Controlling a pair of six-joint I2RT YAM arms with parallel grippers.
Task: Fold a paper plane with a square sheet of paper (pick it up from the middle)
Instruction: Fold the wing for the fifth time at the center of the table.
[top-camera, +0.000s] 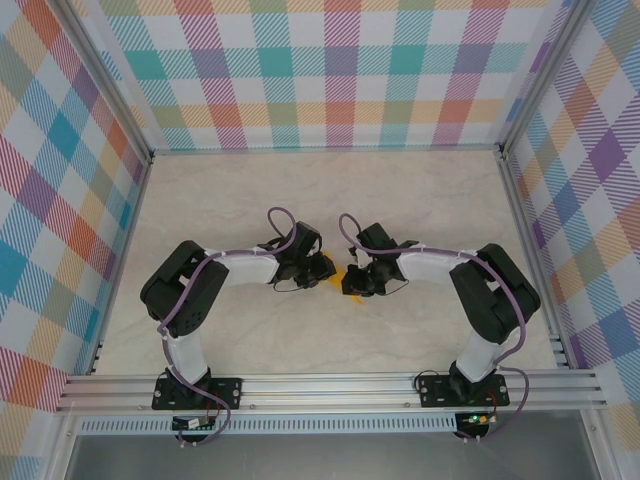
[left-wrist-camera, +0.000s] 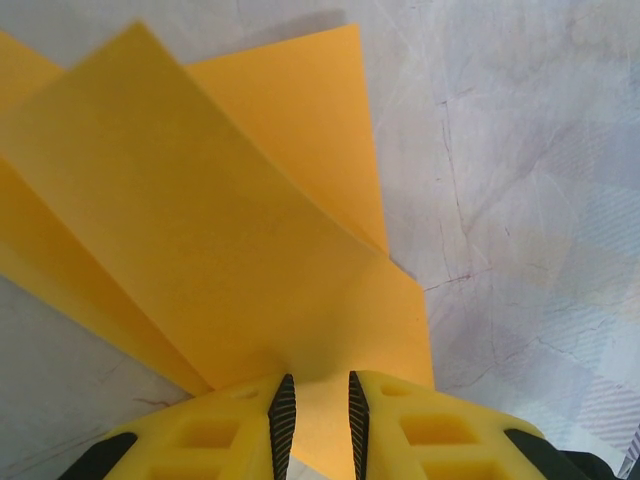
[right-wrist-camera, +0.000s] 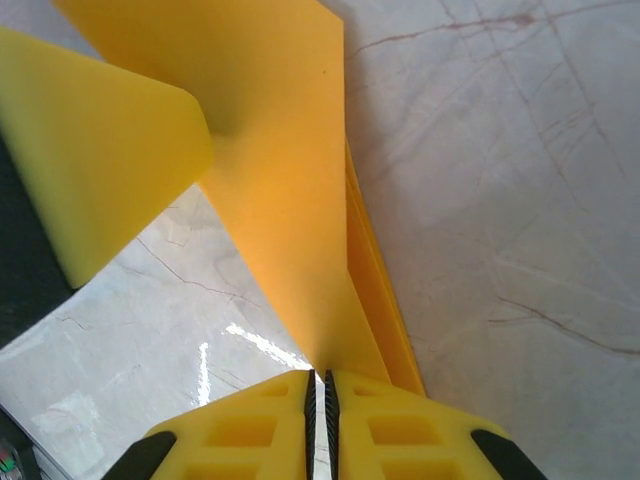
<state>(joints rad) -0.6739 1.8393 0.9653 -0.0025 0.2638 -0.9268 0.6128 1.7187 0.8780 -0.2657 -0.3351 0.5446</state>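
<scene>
At the middle of the marble table (top-camera: 400, 195), between the two arms, you have the orange sheet of paper (top-camera: 350, 288) worked on from both sides, with the left gripper (top-camera: 326, 270) and the right gripper (top-camera: 360, 280) meeting almost nose to nose over it. From above you see little more than a small orange patch between the black wrists. Your left wrist camera shows the sheet (left-wrist-camera: 200, 220) already creased, with several flat layers fanning up and away from the claw, one flap overlapping another above the pale tabletop (left-wrist-camera: 520, 200). The left gripper (left-wrist-camera: 315, 385) has its yellow fingers (left-wrist-camera: 440, 430) drawn in to a narrow slot, and the paper runs straight down into that slot, but the claw is partly open over the sheet at its near edge. On your right wrist camera the paper (right-wrist-camera: 280, 180) narrows to a wedge that points into the right gripper (right-wrist-camera: 320, 378), whose black pads are pressed almost together on the thin edge of the paper. A folded edge of stacked layers lies along the right side of that wedge, close to the table (right-wrist-camera: 500, 200). One yellow finger (right-wrist-camera: 100, 150) of the left gripper touches the paper at upper left.
</scene>
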